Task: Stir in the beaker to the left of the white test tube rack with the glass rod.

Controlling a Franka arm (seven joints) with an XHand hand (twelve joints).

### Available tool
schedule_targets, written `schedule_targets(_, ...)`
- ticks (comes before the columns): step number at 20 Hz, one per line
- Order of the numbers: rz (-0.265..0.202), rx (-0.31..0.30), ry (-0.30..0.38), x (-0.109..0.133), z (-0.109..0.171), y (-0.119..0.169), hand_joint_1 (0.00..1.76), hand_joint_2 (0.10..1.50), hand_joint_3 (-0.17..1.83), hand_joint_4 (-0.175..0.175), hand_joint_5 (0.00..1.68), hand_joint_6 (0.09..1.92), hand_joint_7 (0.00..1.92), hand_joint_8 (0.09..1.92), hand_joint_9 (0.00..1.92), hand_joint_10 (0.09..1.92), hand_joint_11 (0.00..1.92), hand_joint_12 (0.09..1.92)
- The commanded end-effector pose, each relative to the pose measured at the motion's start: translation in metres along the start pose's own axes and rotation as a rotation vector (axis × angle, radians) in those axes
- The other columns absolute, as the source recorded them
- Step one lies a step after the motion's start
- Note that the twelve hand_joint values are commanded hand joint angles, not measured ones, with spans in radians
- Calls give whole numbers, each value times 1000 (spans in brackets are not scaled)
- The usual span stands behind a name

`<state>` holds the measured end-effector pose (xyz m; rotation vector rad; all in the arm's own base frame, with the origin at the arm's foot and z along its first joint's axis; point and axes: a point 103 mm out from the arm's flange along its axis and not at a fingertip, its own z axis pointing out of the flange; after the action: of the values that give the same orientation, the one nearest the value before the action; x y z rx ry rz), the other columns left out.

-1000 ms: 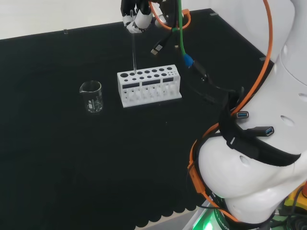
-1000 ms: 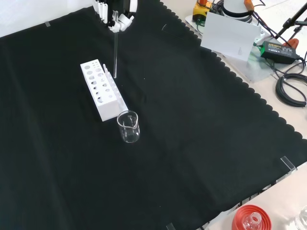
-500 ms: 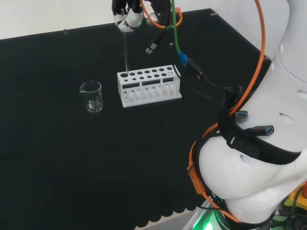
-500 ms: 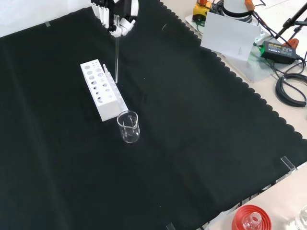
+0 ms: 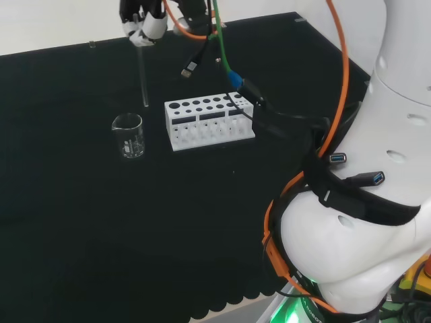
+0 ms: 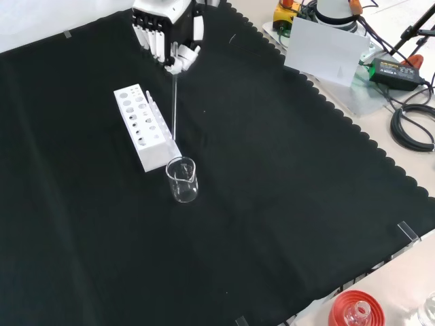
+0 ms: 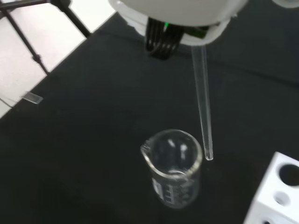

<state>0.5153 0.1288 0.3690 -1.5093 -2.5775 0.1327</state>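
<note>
The hand (image 5: 143, 21) hangs high over the cloth, its fingers pinched on the top of a clear glass rod (image 5: 143, 77) that points straight down. In the head view the rod's tip ends above and slightly right of the small clear beaker (image 5: 128, 135), which stands left of the white test tube rack (image 5: 209, 121). In the front view the hand (image 6: 171, 34) holds the rod (image 6: 175, 102) beside the rack (image 6: 145, 126), with the beaker (image 6: 182, 180) just below the rack's near end. The wrist view has the rod (image 7: 202, 100) ending just beside the beaker's (image 7: 173, 166) rim, outside it.
A red ribbed stand (image 6: 355, 310) with a glass piece sits at the near right edge of the front view. Cables, a white box (image 6: 327, 49) and a power brick lie off the cloth at upper right. The arm's white links (image 5: 363, 202) fill the head view's right.
The hand has carried the rod from over the rack's left end leftward in the head view, towards the beaker. Rack and beaker have stayed put.
</note>
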Motion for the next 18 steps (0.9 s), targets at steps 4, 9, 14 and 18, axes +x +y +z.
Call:
schedule_targets(4, -106, 19, -18, 39, 10, 34, 1319, 639, 773, -175, 1107, 802, 1282, 924, 1617, 608, 1516, 719)
schedule_targets(9, -116, 21, -8, 38, 15, 42, 1319, 639, 773, -175, 1108, 801, 1283, 923, 1619, 606, 1516, 719)
schedule_targets(14, -113, 35, -21, 36, 20, 46, 1319, 639, 772, -175, 1108, 799, 1283, 922, 1619, 604, 1516, 719)
schedule_targets(18, -108, 45, -17, 33, 21, 47, 1319, 640, 771, -175, 1109, 798, 1283, 921, 1620, 603, 1516, 719)
